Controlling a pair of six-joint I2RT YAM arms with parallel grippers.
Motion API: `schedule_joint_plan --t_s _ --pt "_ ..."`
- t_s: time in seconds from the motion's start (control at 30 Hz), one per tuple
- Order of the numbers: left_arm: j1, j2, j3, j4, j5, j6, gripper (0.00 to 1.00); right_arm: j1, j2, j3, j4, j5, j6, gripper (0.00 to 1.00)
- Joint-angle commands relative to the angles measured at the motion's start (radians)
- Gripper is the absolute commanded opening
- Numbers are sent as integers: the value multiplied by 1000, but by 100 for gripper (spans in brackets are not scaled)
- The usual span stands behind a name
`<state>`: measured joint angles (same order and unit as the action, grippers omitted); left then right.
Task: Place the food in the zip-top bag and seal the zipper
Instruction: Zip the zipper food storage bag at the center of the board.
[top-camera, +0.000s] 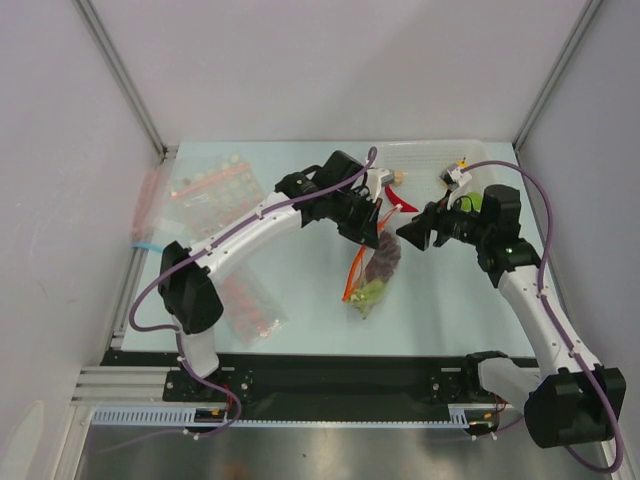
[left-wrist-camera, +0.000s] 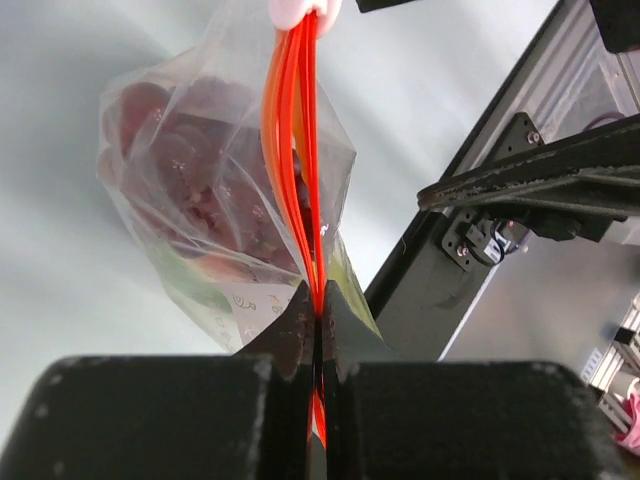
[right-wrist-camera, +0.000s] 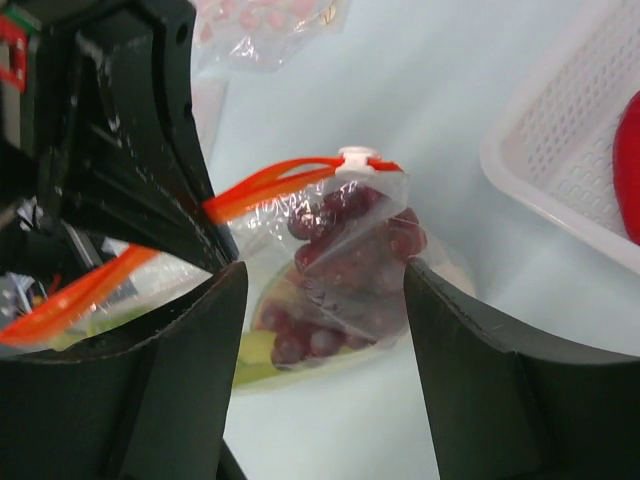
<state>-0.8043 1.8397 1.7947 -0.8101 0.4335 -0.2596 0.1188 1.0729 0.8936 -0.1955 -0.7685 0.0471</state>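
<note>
The zip-top bag (right-wrist-camera: 385, 195) sits around the middle of the bench (top-camera: 450, 300), a little toward the right edge, and it is loaded. The dark grapes (right-wrist-camera: 345, 235) bulge in its belly, and the pale green of the scallion (right-wrist-camera: 262, 352) shows underneath them.

The left end effector (left-wrist-camera: 318, 310) is pinched tight on the red-orange zipper (left-wrist-camera: 290, 150), and the bag droops from that strip. I cannot tell whether its bottom rests on the bench. The right end effector (right-wrist-camera: 325, 285) is spread wide just beside the bag on its right side, with nothing in it.

A white slider (right-wrist-camera: 357, 157) sits at the far end of the strip. Between it and the left fingers the two orange tracks bow apart into a loop, so I'd say the mouth is not fully closed along that stretch.

The film looks thin, limp and slick, so it should crumple rather than resist. The fruit gives it a low, swinging weight and would bruise if squeezed. The stiff strip looks like the only sound place to take hold. I'd grip it near the slider end, opposite the left fingers, to pull it straight before closing it.

A white mesh basket (right-wrist-camera: 560, 170) stands at the far right corner.
</note>
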Motion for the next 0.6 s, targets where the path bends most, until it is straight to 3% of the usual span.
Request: schedule_joint_plan --t_s 0.0,0.23,0.37,0.47,0.57 --pt "11 -66 -24 20 67 57 0 -34 -45 -42 62 -106 -136 69" --pt "19 -154 -123 54 103 157 0 -107 -22 -113 185 -288 -141 70" --pt "24 -172 -135 49 109 174 0 -111 34 -174 478 -370 -61 70" --pt "24 -183 -156 77 123 181 0 -111 108 -157 577 -465 -33 69" --pt "24 -186 -155 78 134 195 0 -94 156 -119 544 -497 -74 68"
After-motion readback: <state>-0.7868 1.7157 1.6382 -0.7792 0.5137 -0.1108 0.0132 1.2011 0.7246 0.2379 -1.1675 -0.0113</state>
